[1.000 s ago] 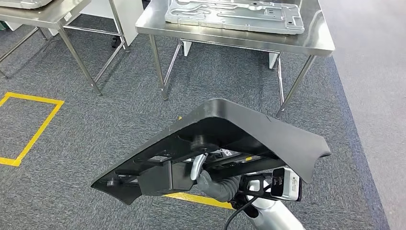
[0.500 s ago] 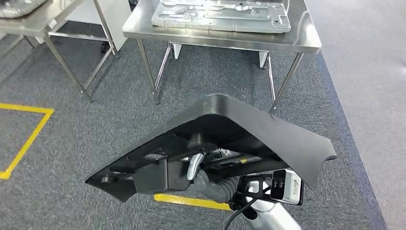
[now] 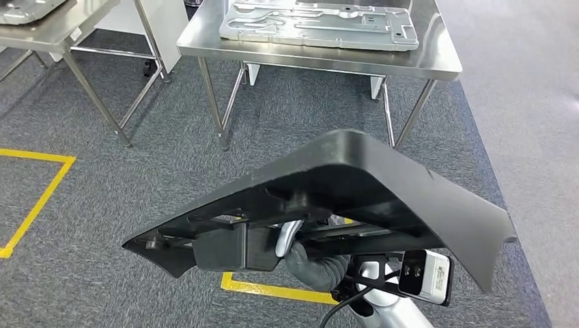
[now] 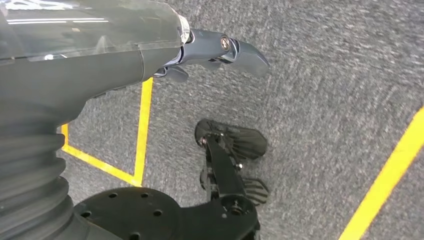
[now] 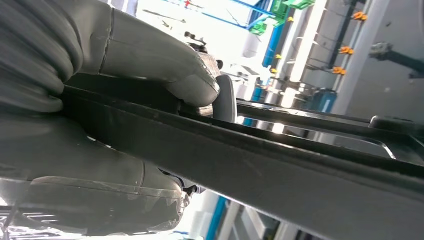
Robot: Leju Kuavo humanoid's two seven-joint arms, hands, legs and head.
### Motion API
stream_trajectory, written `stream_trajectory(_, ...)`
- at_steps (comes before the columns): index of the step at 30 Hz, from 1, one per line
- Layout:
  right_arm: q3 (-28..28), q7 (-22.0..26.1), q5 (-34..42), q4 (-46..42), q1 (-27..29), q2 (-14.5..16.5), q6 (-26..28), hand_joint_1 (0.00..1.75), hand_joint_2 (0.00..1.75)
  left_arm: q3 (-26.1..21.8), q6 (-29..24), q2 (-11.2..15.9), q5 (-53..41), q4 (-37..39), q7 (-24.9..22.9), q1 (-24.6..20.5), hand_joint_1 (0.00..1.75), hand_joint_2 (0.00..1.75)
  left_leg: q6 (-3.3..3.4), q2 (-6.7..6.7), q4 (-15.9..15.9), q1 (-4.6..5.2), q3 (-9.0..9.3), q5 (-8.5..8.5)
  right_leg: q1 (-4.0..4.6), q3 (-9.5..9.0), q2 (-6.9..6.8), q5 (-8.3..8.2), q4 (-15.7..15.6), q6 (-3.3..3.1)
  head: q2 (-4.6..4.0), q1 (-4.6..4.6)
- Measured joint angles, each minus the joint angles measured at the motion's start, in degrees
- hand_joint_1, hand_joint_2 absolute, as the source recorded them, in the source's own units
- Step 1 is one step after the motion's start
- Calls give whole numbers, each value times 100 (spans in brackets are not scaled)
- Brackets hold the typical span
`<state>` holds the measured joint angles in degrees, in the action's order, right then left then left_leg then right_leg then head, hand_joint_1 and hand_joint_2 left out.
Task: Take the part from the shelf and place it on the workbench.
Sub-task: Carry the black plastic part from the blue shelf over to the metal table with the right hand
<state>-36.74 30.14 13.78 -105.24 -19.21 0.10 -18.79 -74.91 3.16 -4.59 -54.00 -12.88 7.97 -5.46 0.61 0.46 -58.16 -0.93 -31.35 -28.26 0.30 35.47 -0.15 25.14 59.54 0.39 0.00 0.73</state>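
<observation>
A large black moulded part [image 3: 355,191] fills the lower middle of the head view, tilted, its ribbed underside facing me. My right hand [image 3: 311,263] grips it from below. In the right wrist view the grey thumb [image 5: 165,65] and fingers [image 5: 100,190] clamp the part's dark edge [image 5: 260,160]. My left hand [image 4: 220,50] hangs over the grey carpet, fingers open and holding nothing. The steel workbench [image 3: 437,61] stands ahead, a few steps away.
A silver metal panel [image 3: 321,24] lies on the workbench. A second steel table [image 3: 61,31] stands at the far left. Yellow floor tape [image 3: 41,191] marks the carpet to the left and another strip [image 3: 273,288] lies under the part.
The part has risen and swung right in the head view, now covering more of the workbench legs. The view shifted only slightly, so the camera has moved little.
</observation>
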Motion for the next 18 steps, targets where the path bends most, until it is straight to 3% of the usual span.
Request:
stream_trajectory(2, 1, 0, 2, -26, -2, -3, 20, 175, 175, 1, 4, 0, -1, 1, 3, -7, 0, 175, -66, 15, 31, 5, 24, -35, 37, -60, 0, 45, -134, -55, 0, 1)
stream_trajectory(5, 5, 9, 11, -68, 5, -6, 32, 175, 175, 7, 9, 19, -11, 1, 13, -32, 0, 175, -149, 21, -65, 10, 54, -147, -24, -210, 37, 70, -263, -136, 0, 3)
stream_trajectory(6, 7, 17, 18, -79, 9, -6, 32, 175, 175, 9, 15, 25, -15, 1, 17, -39, 0, 175, -166, 13, -297, 11, -39, -252, -46, -287, 38, 84, -305, -162, 0, 4)
stream_trajectory(8, 9, 32, 28, -81, 20, -11, 30, 175, 175, 10, 26, 29, -19, 1, 21, -33, 0, 175, -192, 2, -1069, 4, -466, -526, -39, -390, 36, 153, -319, -202, 0, 5)
stream_trajectory(9, 9, 39, 31, -81, 31, -15, 27, 175, 175, 11, 29, 30, -21, 1, 23, -23, 0, 175, -206, 1, -1421, 3, -710, -602, -33, -433, 48, 194, -316, -208, 0, 5)
stream_trajectory(10, 9, 44, 32, -80, 39, -20, 22, 175, 175, 12, 29, 32, -22, 1, 25, -12, 0, 175, -213, 2, -1599, 2, -881, -566, -27, -483, 66, 239, -312, -209, 0, 5)
stream_trajectory(11, 9, 49, 32, -79, 43, -24, 19, 175, 175, 13, 29, 34, -22, 1, 28, -2, 0, 175, -211, 2, -1546, 2, -938, -406, -22, -545, 86, 288, -309, -204, 0, 5)
stream_trajectory(12, 9, 57, 33, -79, 44, -28, 16, 175, 175, 14, 28, 39, -22, 1, 33, 5, 0, 175, -198, 1, -1255, 2, -877, -131, -18, -624, 102, 347, -307, -194, 0, 5)
stream_trajectory(14, 9, 69, 34, -76, 41, -36, 16, 175, 175, 17, 26, 51, -23, 1, 42, 10, 0, 175, -146, -5, -501, 20, -609, 349, -4, -757, 117, 469, -305, -159, 0, 4)
stream_trajectory(15, 10, 76, 37, -74, 39, -40, 16, 175, 175, 18, 23, 56, -23, 1, 44, 6, 0, 175, -107, -10, -231, 35, -496, 440, 2, -789, 122, 517, -301, -132, 0, 4)
stream_trajectory(18, 15, 105, 46, -69, 36, -54, 14, 175, 175, 29, 20, 61, -22, 1, 51, 0, 0, 175, 5, -23, -22, 54, -384, 336, 11, -814, 126, 551, -293, -48, 0, 4)
